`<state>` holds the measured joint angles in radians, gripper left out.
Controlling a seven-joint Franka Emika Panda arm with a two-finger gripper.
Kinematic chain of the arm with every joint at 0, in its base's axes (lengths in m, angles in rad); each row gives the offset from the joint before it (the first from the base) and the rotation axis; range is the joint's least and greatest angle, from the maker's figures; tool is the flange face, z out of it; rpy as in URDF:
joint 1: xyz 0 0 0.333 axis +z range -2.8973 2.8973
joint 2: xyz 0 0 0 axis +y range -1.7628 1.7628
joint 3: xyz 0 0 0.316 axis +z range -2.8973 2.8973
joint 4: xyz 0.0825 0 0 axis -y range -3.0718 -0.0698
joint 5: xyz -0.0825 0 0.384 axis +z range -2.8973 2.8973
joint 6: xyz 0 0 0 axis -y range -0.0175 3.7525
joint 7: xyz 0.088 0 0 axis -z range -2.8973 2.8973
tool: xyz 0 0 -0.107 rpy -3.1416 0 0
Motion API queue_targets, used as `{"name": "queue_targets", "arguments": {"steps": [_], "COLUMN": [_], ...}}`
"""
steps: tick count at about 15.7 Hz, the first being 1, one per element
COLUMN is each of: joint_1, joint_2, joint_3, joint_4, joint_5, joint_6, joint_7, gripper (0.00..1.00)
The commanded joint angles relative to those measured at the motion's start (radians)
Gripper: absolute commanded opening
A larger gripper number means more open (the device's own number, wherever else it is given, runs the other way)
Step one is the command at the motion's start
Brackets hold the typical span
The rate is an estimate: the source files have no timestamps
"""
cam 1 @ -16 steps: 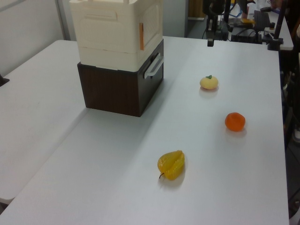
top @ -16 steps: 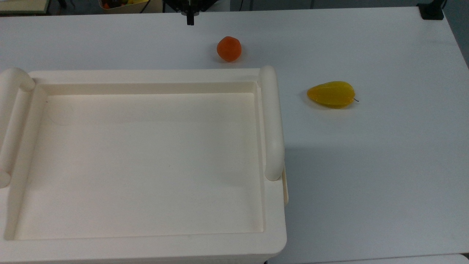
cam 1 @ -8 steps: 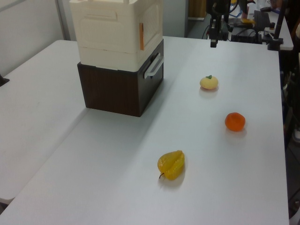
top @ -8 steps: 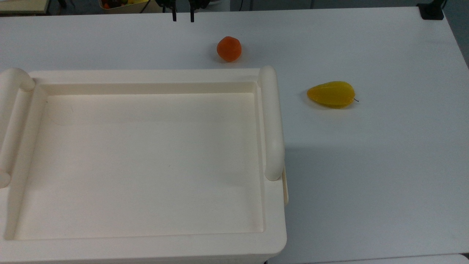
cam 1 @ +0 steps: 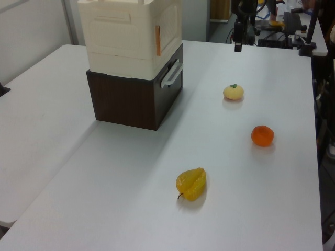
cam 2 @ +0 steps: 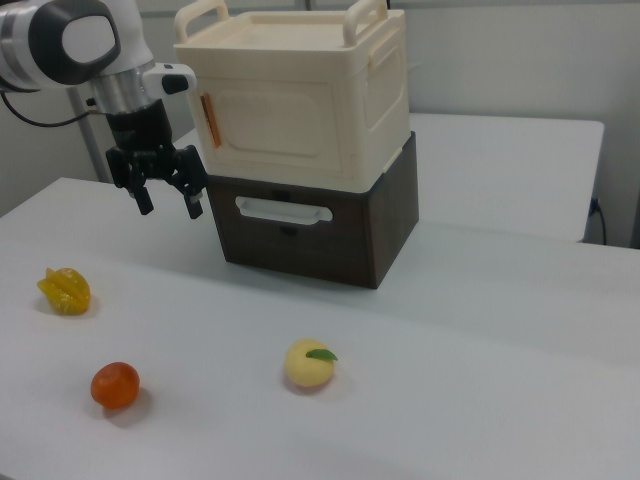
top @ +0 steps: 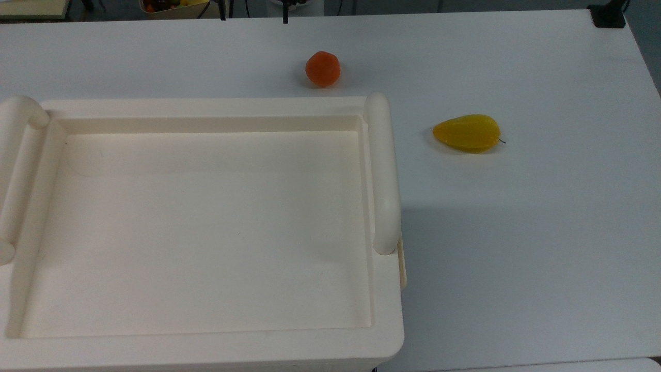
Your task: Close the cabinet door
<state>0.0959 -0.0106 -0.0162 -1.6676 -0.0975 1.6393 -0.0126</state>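
The cabinet [cam 2: 300,110] is a big cream unit with a tray top [top: 206,227] and tubular handles, standing on a dark drawer box [cam 2: 310,225]. The cabinet door [cam 2: 285,125] is the recessed panel on the front face, with an orange strip [cam 2: 209,120] at its left edge. It looks about flush with the body. In the left view the cabinet door [cam 1: 168,23] is on the right-hand face. My gripper [cam 2: 168,205] hangs open just left of that edge, at the height of the cabinet's bottom, holding nothing. In the top view the gripper [top: 254,18] sits at the upper edge, and in the left view the gripper [cam 1: 238,46] is far back.
On the white table [top: 516,232] lie an orange fruit [top: 323,68], a yellow starfruit [top: 467,133] and a pale peach [cam 2: 308,365]. The drawer's white handle [cam 2: 283,211] juts out below the door. A thin cream lip [top: 402,263] sticks out of the cabinet's side on the top view's right.
The fingers, together one second ago, have spread wide apart. In the top view they have drawn back toward the upper edge. Cabinet and fruits have not moved.
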Motion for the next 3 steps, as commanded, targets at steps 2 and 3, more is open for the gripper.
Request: {"name": "queue_targets", "arguments": {"steps": [2,3], "joint_1": [0.005,0.005], "joint_2": [-0.04,-0.042], "joint_3": [-0.008,-0.008], "joint_4": [-0.017,-0.017], "joint_5": [0.001,0.001], "joint_6": [-0.041,-0.039], "joint_7": [-0.004,-0.004], "gripper": [1.0,1.0]}}
